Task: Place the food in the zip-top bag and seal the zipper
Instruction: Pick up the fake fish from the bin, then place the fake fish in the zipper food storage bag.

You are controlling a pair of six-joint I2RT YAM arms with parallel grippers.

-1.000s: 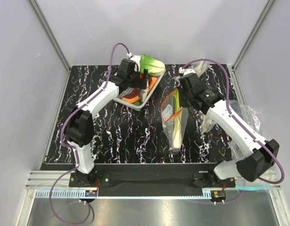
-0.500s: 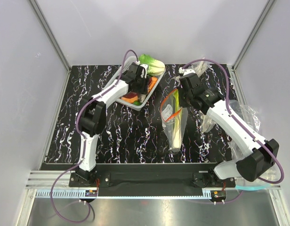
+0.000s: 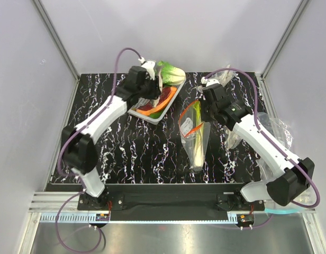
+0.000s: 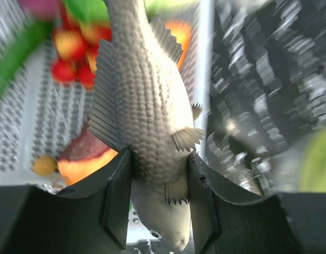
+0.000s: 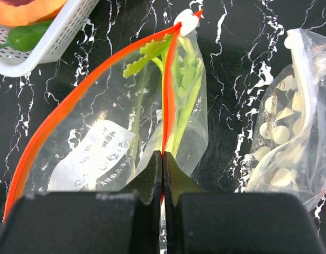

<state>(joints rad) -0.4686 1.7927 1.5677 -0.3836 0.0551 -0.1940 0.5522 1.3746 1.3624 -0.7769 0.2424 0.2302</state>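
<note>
Your left gripper [image 4: 159, 159] has closed on a fish [image 4: 142, 95] — your right gripper [image 5: 162, 156] pinches the open zipper [image 5: 73, 100]; the leek [image 5: 179, 106] is in the zip-top bag [image 5: 99, 143], sealing remains.

Bright even light, left wrist view's background blurred

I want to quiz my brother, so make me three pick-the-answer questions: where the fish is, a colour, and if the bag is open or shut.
1. Where is the fish? A) between the left gripper's fingers B) flat on the table C) on the floor
2. What colour is the strip along the bag's mouth? A) blue B) red-orange C) yellow
3. How is the bag's mouth? A) zipped shut B) tied in a knot C) open
Answers: 1 A, the fingers press both its sides. 2 B, the right wrist view shows it so. 3 C, its two sides bow apart, the right gripper pinching one.
</note>
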